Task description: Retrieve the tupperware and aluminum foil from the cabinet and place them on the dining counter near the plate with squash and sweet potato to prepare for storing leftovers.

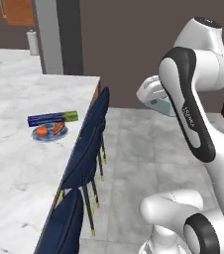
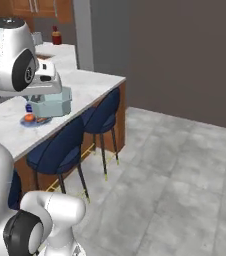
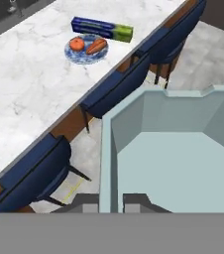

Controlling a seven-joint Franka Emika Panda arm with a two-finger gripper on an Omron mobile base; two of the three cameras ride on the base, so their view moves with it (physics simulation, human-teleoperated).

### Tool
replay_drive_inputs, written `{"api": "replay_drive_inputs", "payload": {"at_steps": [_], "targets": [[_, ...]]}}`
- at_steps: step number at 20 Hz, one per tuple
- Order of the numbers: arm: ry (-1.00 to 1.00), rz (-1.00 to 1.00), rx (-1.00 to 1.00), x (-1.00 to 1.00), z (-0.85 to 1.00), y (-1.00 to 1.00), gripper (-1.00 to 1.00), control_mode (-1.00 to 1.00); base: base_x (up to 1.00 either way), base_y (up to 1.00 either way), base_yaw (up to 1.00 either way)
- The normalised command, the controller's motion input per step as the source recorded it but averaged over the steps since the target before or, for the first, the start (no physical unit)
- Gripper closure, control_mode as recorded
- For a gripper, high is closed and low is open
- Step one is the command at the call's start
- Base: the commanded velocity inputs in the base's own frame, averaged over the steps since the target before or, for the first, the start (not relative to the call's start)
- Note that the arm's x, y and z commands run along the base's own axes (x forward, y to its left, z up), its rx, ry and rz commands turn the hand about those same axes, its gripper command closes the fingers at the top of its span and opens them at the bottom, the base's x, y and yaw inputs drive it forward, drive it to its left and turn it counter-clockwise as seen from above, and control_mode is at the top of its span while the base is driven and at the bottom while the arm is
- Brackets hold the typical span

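The gripper [image 3: 110, 202] is clamped on the left wall of the tupperware [image 3: 178, 154], one finger inside the tub and one outside, and the pale blue-grey tub hangs in the air over the grey tiled floor [image 1: 148, 149], out past the blue stools [image 3: 116, 92]. From the right base camera the tupperware [image 2: 52, 105] sits tucked under the white hand, level with the edge of the dining counter [image 2: 85, 85]. Out on the marble, the aluminum foil [image 3: 102, 29] lies flat, touching the far rim of the blue plate [image 3: 86, 55], with the orange squash and sweet potato [image 3: 86, 45] on it.
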Motion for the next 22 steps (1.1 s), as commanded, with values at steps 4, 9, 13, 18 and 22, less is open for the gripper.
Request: {"api": "replay_drive_inputs", "payload": {"at_steps": [4, 9, 13, 18, 22], "targets": [[0.00, 0.00, 0.00, 0.00, 0.00, 0.00, 1.00, 1.00, 1.00, -0.61, 0.53], [0.00, 0.00, 0.00, 0.00, 0.00, 0.00, 1.00, 1.00, 1.00, -0.42, 0.61], [0.00, 0.00, 0.00, 0.00, 0.00, 0.00, 1.00, 1.00, 1.00, -0.27, 0.66], [0.00, 0.00, 0.00, 0.00, 0.00, 0.00, 1.00, 1.00, 1.00, -0.13, 0.70], [0.00, 0.00, 0.00, 0.00, 0.00, 0.00, 1.00, 1.00, 1.00, -0.05, 0.73]]}}
